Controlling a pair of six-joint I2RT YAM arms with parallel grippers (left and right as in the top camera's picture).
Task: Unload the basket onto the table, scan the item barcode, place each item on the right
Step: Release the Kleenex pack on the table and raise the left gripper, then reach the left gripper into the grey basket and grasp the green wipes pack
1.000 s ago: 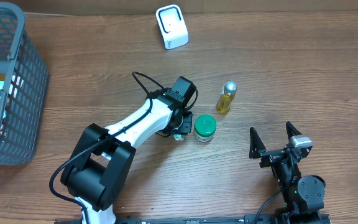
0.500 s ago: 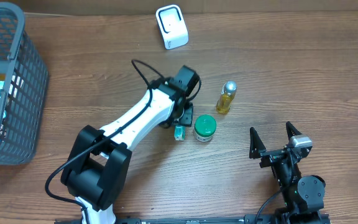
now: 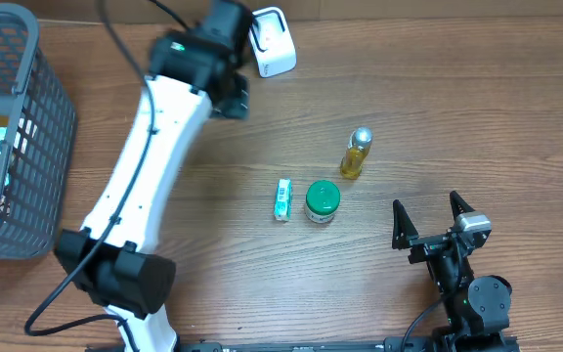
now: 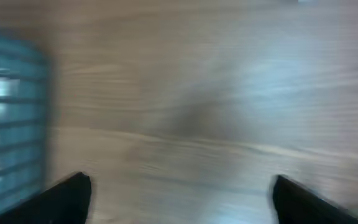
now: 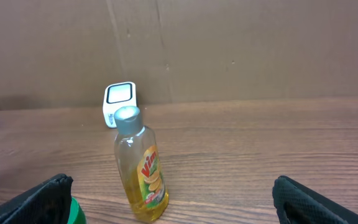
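Grey basket (image 3: 52, 137) on wooden table (image 3: 457, 108)

Mock shop checkout bench: grey basket (image 3: 55, 122), white scanner (image 3: 270, 41), wooden table (image 3: 457, 98), cardboard backdrop (image 5: 241, 50).

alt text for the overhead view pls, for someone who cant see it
The left gripper, open and empty, hangs near a white scanner at the far edge of a wooden table. A small green packet, green-lidded jar and yellow bottle sit mid-table; a grey basket stands at left.

On the front of the yellow bottle (image 5: 139, 163), slanted red letters seem to read "Vim"; smaller print there is illegible.
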